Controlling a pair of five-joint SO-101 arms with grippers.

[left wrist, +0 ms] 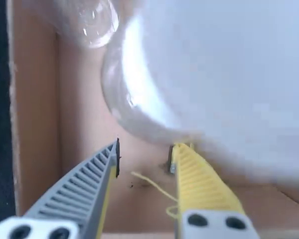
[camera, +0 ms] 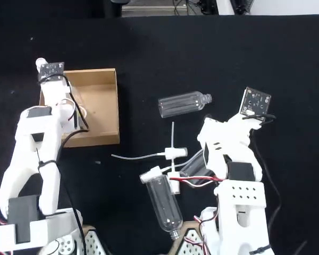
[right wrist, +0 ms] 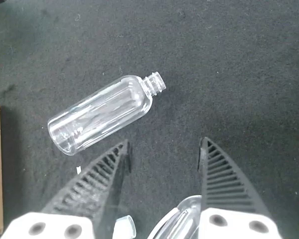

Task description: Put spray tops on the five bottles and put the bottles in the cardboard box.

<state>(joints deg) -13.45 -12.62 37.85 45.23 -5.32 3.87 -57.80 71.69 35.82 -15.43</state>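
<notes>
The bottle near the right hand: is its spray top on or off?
Off. The bottle lies on its side, its threaded neck bare.

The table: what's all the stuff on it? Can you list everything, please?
cardboard box: one, brown, under the left arm.
loose bottles: three, clear, lying on the cloth; one uncapped beyond the right arm, one between the arms, one partly under the right arm.
boxed bottles: seemingly two, clear, in the box.
spray tops: at least two, white, among the loose bottles.
cloth: one, black.
left gripper: grey and yellow, open, in the box.
right gripper: dark, open, above the cloth.
</notes>
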